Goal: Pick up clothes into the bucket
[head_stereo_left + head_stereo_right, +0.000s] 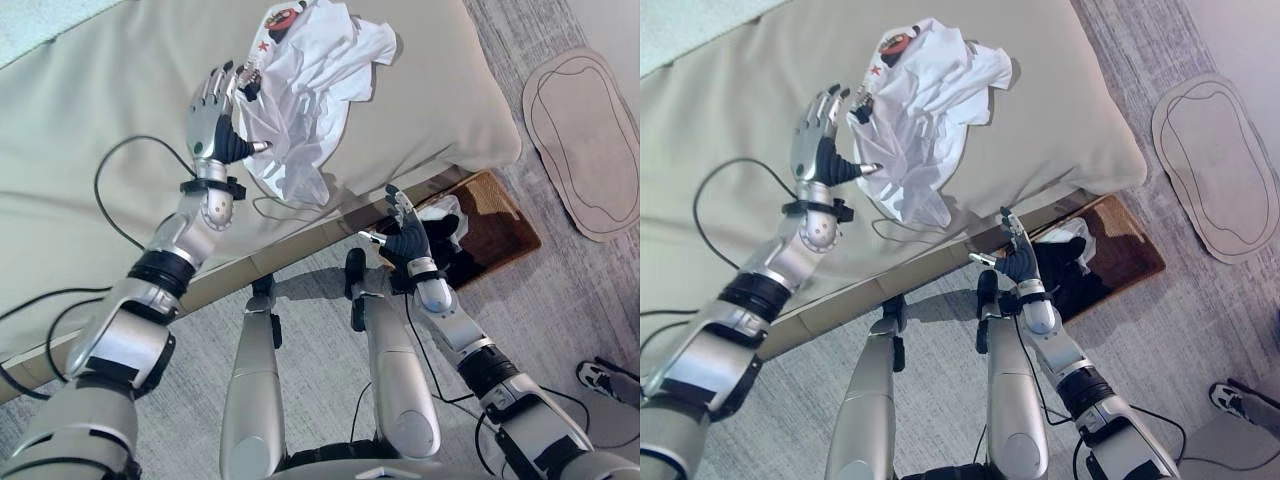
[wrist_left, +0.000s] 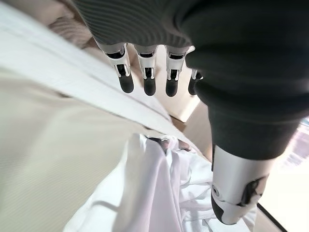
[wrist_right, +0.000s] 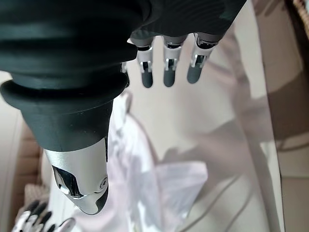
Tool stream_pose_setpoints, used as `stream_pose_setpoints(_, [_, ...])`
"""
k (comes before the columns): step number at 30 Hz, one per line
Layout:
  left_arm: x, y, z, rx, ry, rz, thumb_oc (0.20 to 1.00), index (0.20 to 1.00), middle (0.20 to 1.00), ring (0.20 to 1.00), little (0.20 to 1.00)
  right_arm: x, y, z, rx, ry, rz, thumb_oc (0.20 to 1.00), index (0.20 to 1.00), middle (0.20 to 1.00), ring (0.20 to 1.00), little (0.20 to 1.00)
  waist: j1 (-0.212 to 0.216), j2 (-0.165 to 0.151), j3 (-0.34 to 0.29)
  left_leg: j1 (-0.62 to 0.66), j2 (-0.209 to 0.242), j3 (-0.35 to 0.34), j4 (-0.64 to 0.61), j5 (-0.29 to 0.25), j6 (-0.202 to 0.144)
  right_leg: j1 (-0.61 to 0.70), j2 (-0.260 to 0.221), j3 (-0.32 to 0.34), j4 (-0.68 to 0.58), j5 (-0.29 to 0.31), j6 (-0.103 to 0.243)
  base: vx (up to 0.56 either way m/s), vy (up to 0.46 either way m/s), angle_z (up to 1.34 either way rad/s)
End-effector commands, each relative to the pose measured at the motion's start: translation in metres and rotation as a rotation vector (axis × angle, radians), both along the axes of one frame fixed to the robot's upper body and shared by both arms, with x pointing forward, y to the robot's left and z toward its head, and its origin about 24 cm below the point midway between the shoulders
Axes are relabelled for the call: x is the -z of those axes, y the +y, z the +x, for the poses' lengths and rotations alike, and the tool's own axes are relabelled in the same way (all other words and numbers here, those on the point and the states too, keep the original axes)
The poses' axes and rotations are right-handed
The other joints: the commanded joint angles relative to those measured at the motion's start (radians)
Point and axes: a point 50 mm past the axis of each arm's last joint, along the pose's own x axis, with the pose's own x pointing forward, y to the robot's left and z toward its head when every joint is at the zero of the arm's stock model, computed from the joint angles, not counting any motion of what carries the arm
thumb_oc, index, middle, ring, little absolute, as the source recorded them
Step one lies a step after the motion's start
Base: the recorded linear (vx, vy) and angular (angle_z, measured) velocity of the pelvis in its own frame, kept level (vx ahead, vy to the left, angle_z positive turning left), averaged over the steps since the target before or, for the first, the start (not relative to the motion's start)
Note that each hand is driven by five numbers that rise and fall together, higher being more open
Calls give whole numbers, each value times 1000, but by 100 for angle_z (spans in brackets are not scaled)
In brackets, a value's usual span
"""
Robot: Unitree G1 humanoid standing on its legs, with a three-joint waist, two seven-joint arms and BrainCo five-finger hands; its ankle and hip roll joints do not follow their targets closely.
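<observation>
A crumpled white shirt (image 1: pixel 310 75) with a red print lies on the beige bed (image 1: pixel 100 90). My left hand (image 1: pixel 210 115) is open at the shirt's left edge, fingers straight and thumb stretched over the cloth. The left wrist view has the white shirt (image 2: pixel 159 193) below the straight fingers (image 2: pixel 147 84). A brown woven bucket (image 1: pixel 505 215) stands on the floor by the bed's edge, holding dark and white clothes (image 1: pixel 450 235). My right hand (image 1: pixel 408 238) hovers open just left of the bucket, holding nothing.
The bed's wooden edge (image 1: pixel 300 250) runs between the shirt and the bucket. A beige mat (image 1: pixel 585 140) lies on the grey carpet at the right. A person's shoe (image 1: pixel 605 378) shows at the lower right.
</observation>
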Motion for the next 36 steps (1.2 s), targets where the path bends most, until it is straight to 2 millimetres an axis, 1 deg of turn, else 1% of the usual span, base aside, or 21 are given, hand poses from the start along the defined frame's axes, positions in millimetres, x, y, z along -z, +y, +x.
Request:
stream_pose_setpoints(1, [-34,7,-1,-84,-136,92,1000,1000,1000,1000,1000,-30,-2,-1,7,-169,24,1000,1000,1000,1000,1000,-13,0,-22,-48,-1,68,94,-57,37,-7,-47,17,-27,59,64,-33,29,-1])
stream_pose_setpoints(2, [-44,4,3,-131,-155,162,1000,1000,1000,1000,1000,-35,-3,1,15,-194,-7,1000,1000,1000,1000,1000,-23,4,-22,-69,0,68,93,-55,38,-32,-47,20,-25,62,66,0,0,0])
stream_pose_setpoints(4, [-49,4,4,-150,-167,183,1000,1000,1000,1000,1000,-39,-2,3,15,-213,-16,1000,1000,1000,1000,1000,-24,5,-22,-80,-1,72,94,-55,39,-45,-46,25,-23,63,66,-15,20,-5])
stream_pose_setpoints(5, [-58,5,6,-196,-185,246,1000,1000,1000,1000,1000,-49,-2,4,20,-252,-31,1000,1000,1000,1000,1000,-31,7,-22,-94,0,77,94,-56,42,-67,-43,32,-23,66,67,-12,25,-8])
stream_pose_setpoints(6, [-58,5,6,-195,-186,247,1000,1000,1000,1000,1000,-49,-2,4,21,-253,-30,1000,1000,1000,1000,1000,-29,7,-22,-96,0,78,95,-57,42,-69,-43,32,-22,66,67,-13,27,-11])
stream_pose_setpoints(7, [-61,6,7,-218,-188,270,1000,1000,1000,1000,1000,-52,-2,5,20,-267,-31,1000,1000,1000,1000,1000,-32,7,-22,-105,0,80,100,-58,44,-77,-43,36,-22,68,68,-12,22,-12])
stream_pose_setpoints(8, [-66,10,10,-263,-174,298,1000,1000,1000,1000,1000,-61,0,6,12,-299,-21,1000,1000,1000,1000,1000,-40,8,-22,-122,0,83,106,-61,46,-96,-41,44,-22,73,70,-12,22,-12])
stream_pose_setpoints(9, [-67,10,10,-263,-175,298,1000,1000,1000,1000,1000,-61,0,6,13,-300,-21,1000,1000,1000,1000,1000,-39,8,-22,-123,0,83,107,-61,46,-98,-41,45,-22,72,70,-14,32,-12])
stream_pose_setpoints(10, [-69,13,12,-285,-152,305,1000,1000,1000,1000,1000,-66,0,6,9,-318,-20,1000,1000,1000,1000,1000,-44,11,-22,-141,-3,88,117,-66,49,-113,-40,49,-20,73,70,-8,16,-10])
stream_pose_setpoints(12, [-72,13,11,-281,-152,301,1000,1000,1000,1000,1000,-70,1,6,6,-331,-16,1000,1000,1000,1000,1000,-46,11,-22,-150,-3,90,122,-67,50,-123,-39,51,-17,73,70,-9,14,-8])
stream_pose_setpoints(14, [-74,19,11,-293,-132,304,1000,1000,1000,1000,1000,-79,1,5,5,-367,-5,1000,1000,1000,1000,1000,-49,16,-22,-179,-3,95,136,-72,54,-156,-34,62,-7,73,69,-6,26,-8])
stream_pose_setpoints(15, [-74,19,11,-293,-132,304,1000,1000,1000,1000,1000,-79,1,5,5,-367,-5,1000,1000,1000,1000,1000,-49,16,-22,-180,-3,96,138,-72,54,-158,-34,62,-6,73,69,-7,24,-8])
stream_pose_setpoints(18, [-74,28,13,-327,-100,303,1000,1000,1000,1000,1000,-92,7,5,-19,-416,14,1000,1000,1000,1000,1000,-56,16,-22,-213,-1,105,150,-75,56,-190,-29,73,-1,78,71,-17,21,-7])
stream_pose_setpoints(20, [-74,34,17,-369,-48,301,1000,1000,1000,1000,1000,-102,11,2,-42,-456,28,1000,1000,1000,1000,1000,-65,15,-22,-247,1,113,165,-76,57,-225,-26,80,5,84,71,-18,15,-9])
stream_pose_setpoints(21, [-75,34,17,-368,-49,301,1000,1000,1000,1000,1000,-102,11,2,-41,-457,28,1000,1000,1000,1000,1000,-64,15,-22,-248,1,113,166,-77,57,-227,-26,80,6,84,71,-10,-11,-11])
stream_pose_setpoints(22, [-72,37,21,-403,11,321,1000,1000,1000,1000,1000,-103,13,0,-55,-465,26,1000,1000,1000,1000,1000,-71,13,-22,-266,1,114,172,-76,57,-244,-26,84,11,86,72,-5,-10,-7])
stream_pose_setpoints(26, [-71,40,23,-453,56,373,1000,1000,1000,1000,1000,-102,14,-3,-73,-463,16,1000,1000,1000,1000,1000,-77,15,-22,-284,3,117,177,-76,60,-264,-24,84,18,88,72,-2,-2,-1])
stream_pose_setpoints(27, [-68,40,26,-461,97,398,520,520,520,520,520,-101,13,-3,-76,-454,11,1000,1000,1000,1000,1000,-78,18,-22,-289,5,118,179,-76,61,-270,-22,86,17,89,73,0,0,0])
stream_pose_setpoints(28, [-66,38,27,-455,117,407,200,200,200,200,200,-100,12,-3,-75,-451,12,1000,1000,1000,1000,1000,-78,19,-22,-291,5,117,179,-76,61,-273,-23,86,17,90,73,0,0,0])
stream_pose_setpoints(34, [-69,32,27,-411,125,419,200,200,200,200,200,-95,3,-1,-53,-424,0,1000,1000,1000,1000,1000,-72,28,-22,-293,3,109,174,-71,61,-271,-25,80,15,88,72,0,0,0])
stream_pose_setpoints(36, [-66,32,27,-400,122,422,200,200,200,200,200,-93,3,0,-47,-417,-1,1000,1000,1000,1000,1000,-69,30,-22,-285,2,109,169,-69,60,-263,-26,77,10,88,71,0,0,0])
